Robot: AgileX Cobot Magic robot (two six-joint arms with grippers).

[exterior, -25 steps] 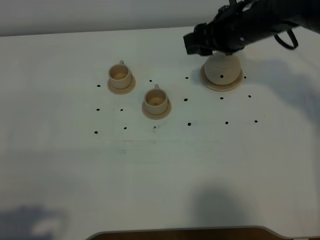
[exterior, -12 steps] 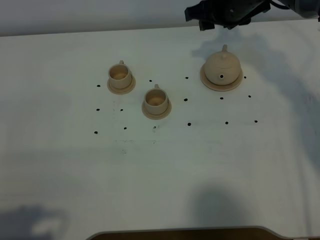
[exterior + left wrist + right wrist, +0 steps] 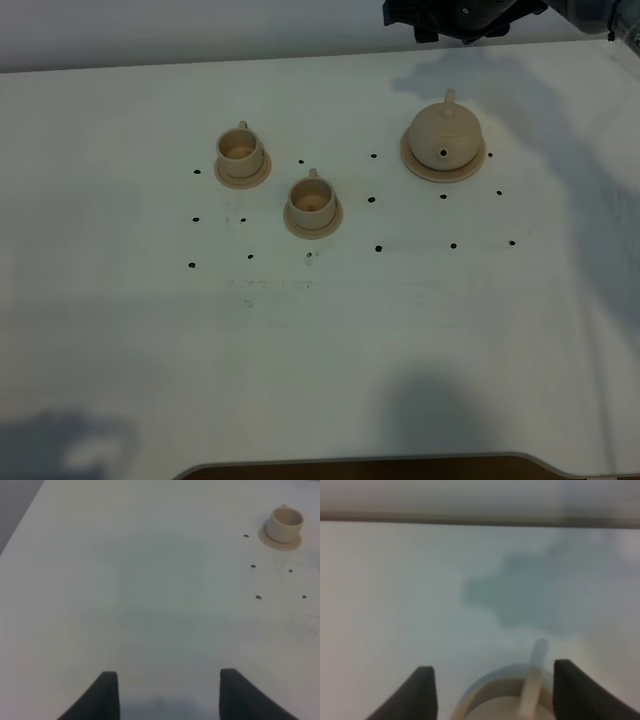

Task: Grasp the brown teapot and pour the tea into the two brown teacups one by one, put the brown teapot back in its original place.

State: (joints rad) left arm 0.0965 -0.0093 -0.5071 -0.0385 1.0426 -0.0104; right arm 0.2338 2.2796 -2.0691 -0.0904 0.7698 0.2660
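Note:
The brown teapot (image 3: 445,135) stands upright on its wide saucer, the original place (image 3: 443,172), at the back right of the table. Two brown teacups (image 3: 240,148) (image 3: 311,200) sit on small saucers left of the middle. My right gripper (image 3: 420,20) hangs high beyond the teapot at the table's far edge, partly out of frame. In the right wrist view its fingers (image 3: 422,692) are spread open and the teapot's top (image 3: 535,665) shows low between them, untouched. My left gripper (image 3: 167,697) is open over bare table, far from one teacup (image 3: 285,522).
Small black dots (image 3: 378,247) mark the white tabletop (image 3: 320,350) around the cups and teapot. The table's far edge (image 3: 200,62) meets a grey wall. A dark rim (image 3: 360,465) runs along the near edge.
My right arm has risen and drawn back from the teapot toward the far edge. The teapot stays on its saucer, now fully uncovered. The cups have not moved.

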